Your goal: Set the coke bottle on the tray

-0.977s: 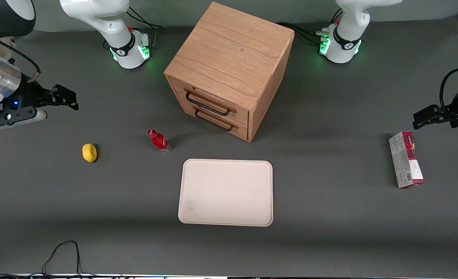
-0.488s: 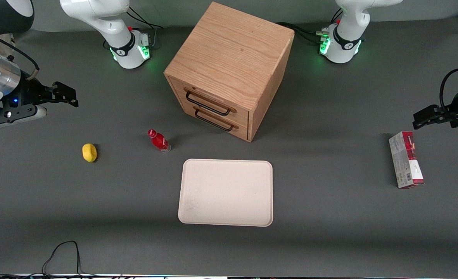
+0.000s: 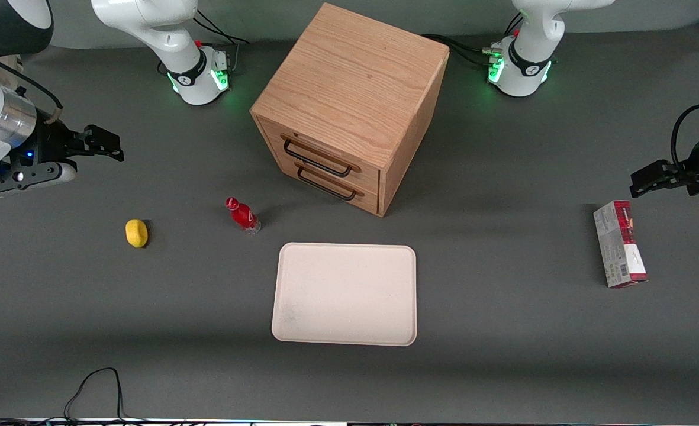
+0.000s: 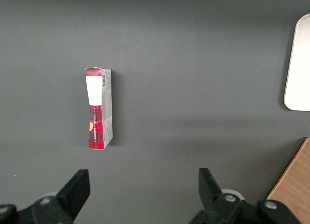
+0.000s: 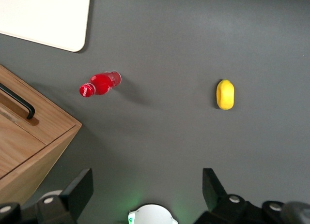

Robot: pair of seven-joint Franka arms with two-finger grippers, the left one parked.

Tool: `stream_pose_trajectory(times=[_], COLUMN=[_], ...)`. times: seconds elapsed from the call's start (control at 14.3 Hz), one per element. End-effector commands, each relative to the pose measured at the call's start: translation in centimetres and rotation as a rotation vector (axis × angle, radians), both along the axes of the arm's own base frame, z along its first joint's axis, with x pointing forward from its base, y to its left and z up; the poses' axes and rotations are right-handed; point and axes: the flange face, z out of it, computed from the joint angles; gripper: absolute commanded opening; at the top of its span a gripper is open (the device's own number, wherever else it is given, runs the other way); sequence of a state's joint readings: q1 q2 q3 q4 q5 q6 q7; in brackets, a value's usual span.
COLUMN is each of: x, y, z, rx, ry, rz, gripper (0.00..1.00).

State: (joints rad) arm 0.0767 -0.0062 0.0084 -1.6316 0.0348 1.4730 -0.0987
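While the coke bottle (image 3: 242,215) lay on its side on the worktop (image 3: 503,331) between the lemon (image 3: 137,232) and the tray (image 3: 344,293), just off the tray's corner, the claw (image 3: 108,150) hung released, well apart at the working arm's end. It had crept slightly toward the bottle, so the reach was only beginning.
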Motion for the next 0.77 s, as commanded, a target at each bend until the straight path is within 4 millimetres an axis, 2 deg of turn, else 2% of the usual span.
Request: stream_pose_trajectory(times=[0.0,0.07,0.28,0.42,0.49,0.7], x=[1.2,1.5,1.8,1.5,0.9,0.6], y=[1.5,2.6,10.2,14.6,16.2,17.0], z=[1.3,1.8,3.6,4.5,4.9,4.8], rx=[0.023,0.038,0.021,0.007,0.002,0.013], ry=[0.008,0.016,0.031,0.031,0.028,0.040], rz=[-0.039,-0.045,-0.103,-0.129,-0.137,-0.155], gripper=[1.00,1.00,1.00,1.00,1.00,1.00])
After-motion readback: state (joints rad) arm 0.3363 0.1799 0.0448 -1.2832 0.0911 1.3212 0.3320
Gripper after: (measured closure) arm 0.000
